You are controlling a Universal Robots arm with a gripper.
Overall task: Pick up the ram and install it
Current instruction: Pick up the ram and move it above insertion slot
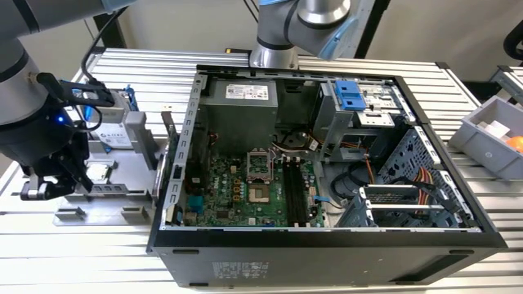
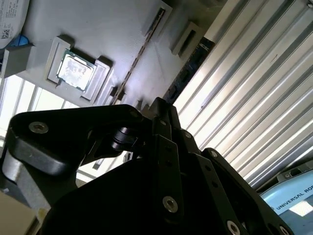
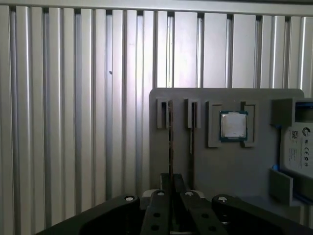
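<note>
**Gripper closed on the ram at the holder**

In the first wrist view the gripper [image 3: 171,182] has its fingers drawn together, and the thin edge of the ram [image 3: 170,139] runs straight in between them, so it appears clamped on the stick's near end. The ram is held on edge above the outermost slot of the grey holder [image 3: 220,166], right beside the holder's border with the slatted table [image 3: 73,122]. Its far end is clear of the slot's bracket.

A second stick [image 3: 191,139] stands parallel just beside it. Further along the holder are the square silver chip [image 3: 233,125] and then the hard drive [image 3: 298,147].

In the second wrist view the ram [image 2: 191,66] shows its dark blue face, leading down to the closed fingertips [image 2: 161,110].

In the exterior view the arm is low over the holder on that view's left, well apart from the open computer case [image 1: 327,248], whose motherboard [image 1: 233,190] carries the black memory slots [image 1: 293,190].
</note>
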